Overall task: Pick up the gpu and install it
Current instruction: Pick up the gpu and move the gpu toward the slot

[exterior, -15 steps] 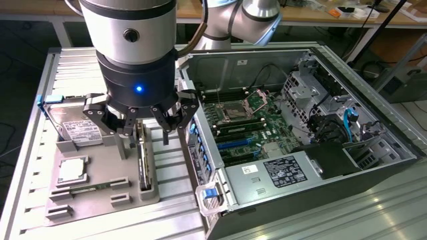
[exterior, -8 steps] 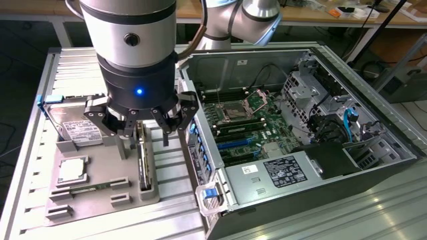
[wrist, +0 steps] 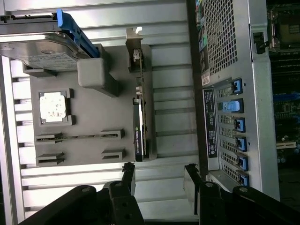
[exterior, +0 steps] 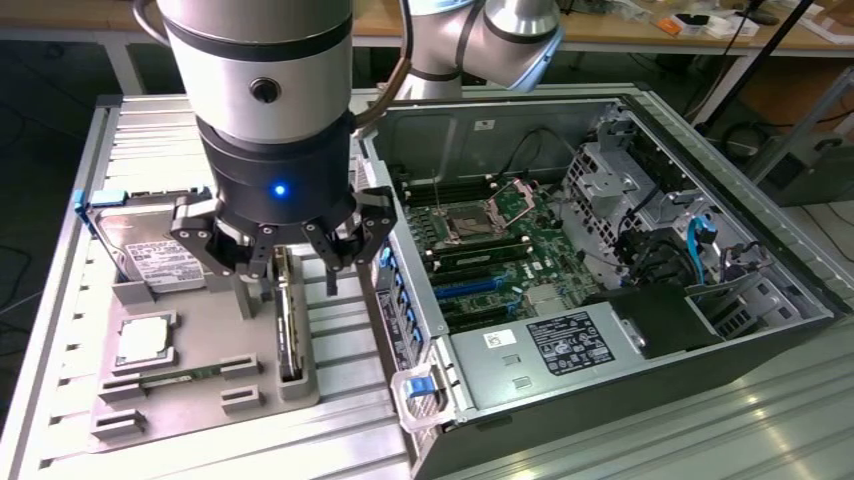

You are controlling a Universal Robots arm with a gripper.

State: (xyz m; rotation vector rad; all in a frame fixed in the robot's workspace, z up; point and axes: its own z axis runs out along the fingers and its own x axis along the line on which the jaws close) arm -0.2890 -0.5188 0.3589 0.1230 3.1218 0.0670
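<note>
The gpu (exterior: 286,335) stands on its edge in a slot of the grey parts holder (exterior: 200,405), a thin dark card seen from above. In the wrist view the gpu (wrist: 139,129) runs lengthwise, with its silver end bracket (wrist: 134,44) at one end. My gripper (exterior: 288,288) hangs directly over the card, open, one finger on either side of it and the fingertips (exterior: 331,282) just above its top edge. In the wrist view the gripper (wrist: 159,180) has nothing between its fingers.
The holder also carries a silver hard drive (exterior: 150,258) in a blue frame, a square processor (exterior: 144,340) and a green memory stick (exterior: 174,378). The open computer case (exterior: 747,300) lies to the exterior view's right, its motherboard (exterior: 494,250) exposed.
</note>
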